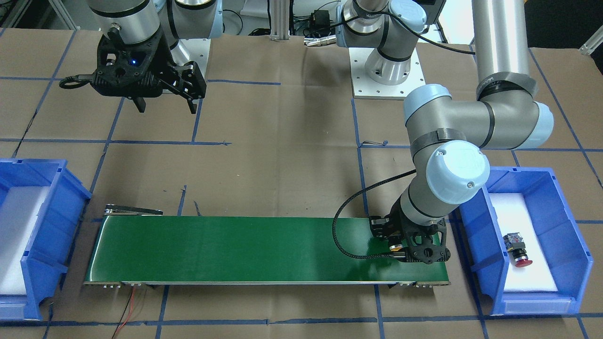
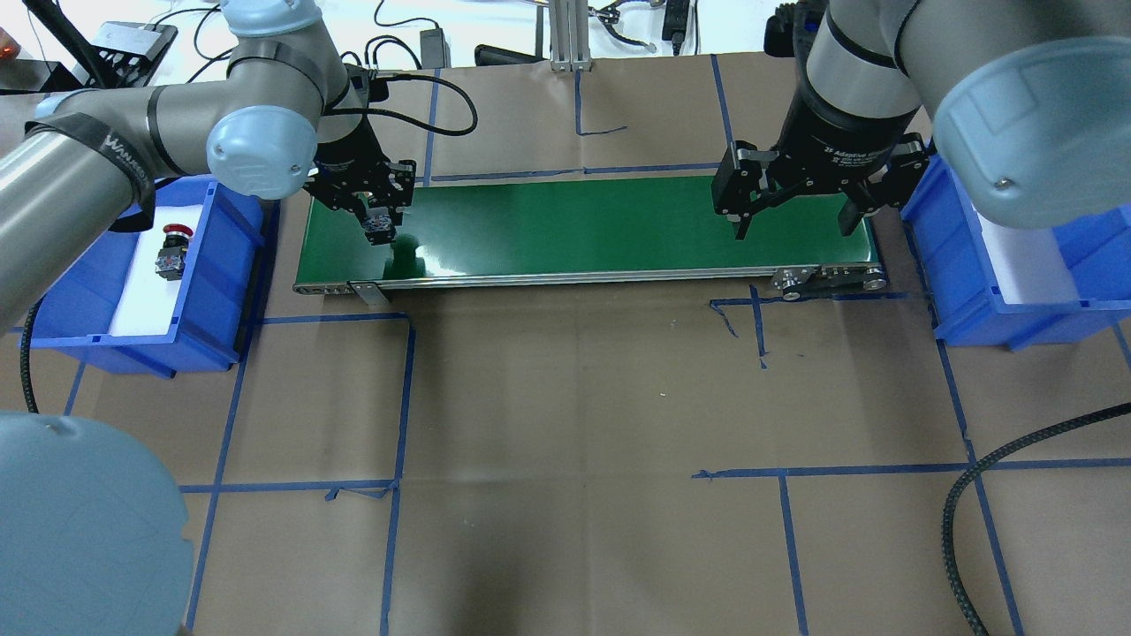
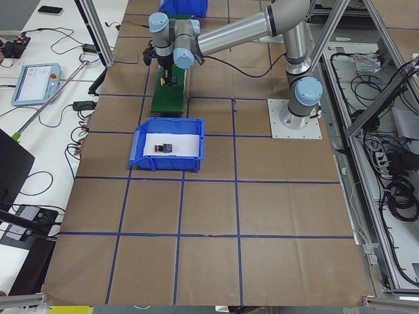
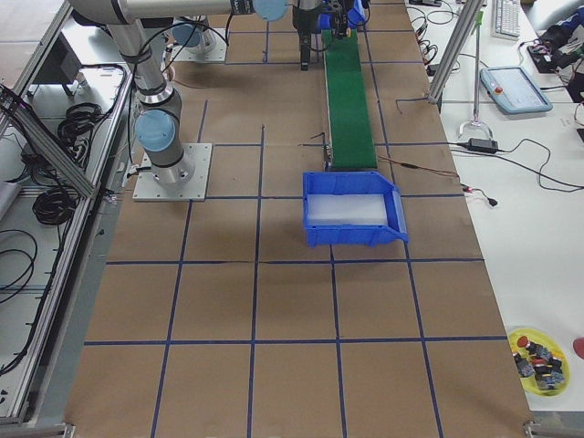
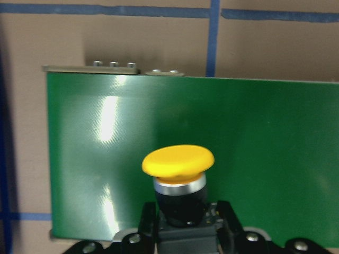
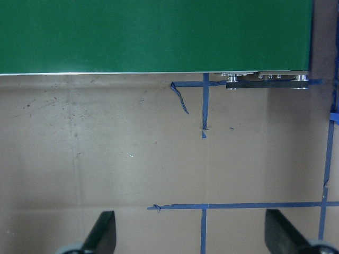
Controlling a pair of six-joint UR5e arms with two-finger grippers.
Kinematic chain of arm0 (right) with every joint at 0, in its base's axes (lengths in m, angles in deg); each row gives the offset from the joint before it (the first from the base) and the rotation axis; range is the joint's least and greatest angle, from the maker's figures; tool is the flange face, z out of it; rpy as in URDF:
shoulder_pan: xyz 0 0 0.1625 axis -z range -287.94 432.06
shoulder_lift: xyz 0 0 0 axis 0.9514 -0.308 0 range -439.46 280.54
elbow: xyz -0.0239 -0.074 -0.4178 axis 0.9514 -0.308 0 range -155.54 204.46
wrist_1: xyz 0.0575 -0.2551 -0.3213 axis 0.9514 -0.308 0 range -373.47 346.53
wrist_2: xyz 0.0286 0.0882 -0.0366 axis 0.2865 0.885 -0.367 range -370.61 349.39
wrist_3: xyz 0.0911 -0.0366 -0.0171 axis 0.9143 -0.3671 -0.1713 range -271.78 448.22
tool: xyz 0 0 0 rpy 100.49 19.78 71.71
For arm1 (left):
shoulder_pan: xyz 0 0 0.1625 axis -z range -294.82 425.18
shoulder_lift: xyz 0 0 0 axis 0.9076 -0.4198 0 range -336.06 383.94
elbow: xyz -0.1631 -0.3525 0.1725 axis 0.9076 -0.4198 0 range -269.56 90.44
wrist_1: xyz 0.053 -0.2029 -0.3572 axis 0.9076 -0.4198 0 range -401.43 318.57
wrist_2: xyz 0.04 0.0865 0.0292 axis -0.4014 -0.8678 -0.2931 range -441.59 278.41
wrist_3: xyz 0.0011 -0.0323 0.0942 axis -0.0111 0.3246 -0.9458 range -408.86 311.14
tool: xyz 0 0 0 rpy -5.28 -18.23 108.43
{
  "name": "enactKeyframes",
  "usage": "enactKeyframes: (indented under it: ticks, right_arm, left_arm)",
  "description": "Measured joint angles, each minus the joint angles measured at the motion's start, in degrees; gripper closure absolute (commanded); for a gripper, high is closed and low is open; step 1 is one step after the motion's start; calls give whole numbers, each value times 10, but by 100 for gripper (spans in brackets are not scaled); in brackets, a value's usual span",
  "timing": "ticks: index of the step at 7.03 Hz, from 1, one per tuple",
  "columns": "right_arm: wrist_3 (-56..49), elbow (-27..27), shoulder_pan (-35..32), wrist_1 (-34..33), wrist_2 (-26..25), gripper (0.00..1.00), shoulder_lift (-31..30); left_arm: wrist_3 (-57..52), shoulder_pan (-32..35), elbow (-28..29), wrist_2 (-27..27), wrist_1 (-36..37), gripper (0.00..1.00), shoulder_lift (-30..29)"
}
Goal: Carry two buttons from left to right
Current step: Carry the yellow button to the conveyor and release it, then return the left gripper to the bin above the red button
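The yellow-capped button [image 5: 178, 161] sits between the fingers of my left gripper [image 5: 185, 219], which is shut on its black body. That gripper [image 2: 380, 221] hangs low over the left end of the green conveyor belt [image 2: 574, 230]; a bit of yellow shows under it [image 1: 395, 246]. The red-capped button [image 2: 172, 250] lies on its side on white foam in the left blue bin [image 2: 221, 291], also seen in the front view [image 1: 517, 252]. My right gripper [image 2: 800, 212] is open and holds nothing, above the table beside the belt.
The right blue bin [image 2: 963, 265] with its white foam liner stands just past the belt's right end. Brown paper with blue tape lines covers the table. In the right exterior view, a yellow dish [image 4: 538, 358] with several small parts sits at the near corner.
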State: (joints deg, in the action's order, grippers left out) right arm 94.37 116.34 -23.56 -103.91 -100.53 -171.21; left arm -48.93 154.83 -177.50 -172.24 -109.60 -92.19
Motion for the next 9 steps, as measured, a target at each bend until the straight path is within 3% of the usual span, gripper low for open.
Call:
enactKeyframes:
  ticks: [1, 2, 3, 7, 9]
  right_arm:
    - [0, 0, 0, 0, 0, 0, -1]
    - [0, 0, 0, 0, 0, 0, -1]
    - [1, 0, 0, 0, 0, 0, -1]
    - [1, -1, -1, 1, 0, 0, -2]
    - [1, -1, -1, 0, 0, 0, -2]
  left_arm:
    - [-3, 3, 0, 1, 5, 89, -10]
    - [-7, 4, 0, 1, 7, 37, -17]
    - [-10, 4, 0, 1, 9, 1, -22]
    - [-7, 1, 25, 0, 10, 0, -6]
    - [-12, -6, 50, 1, -44, 0, 31]
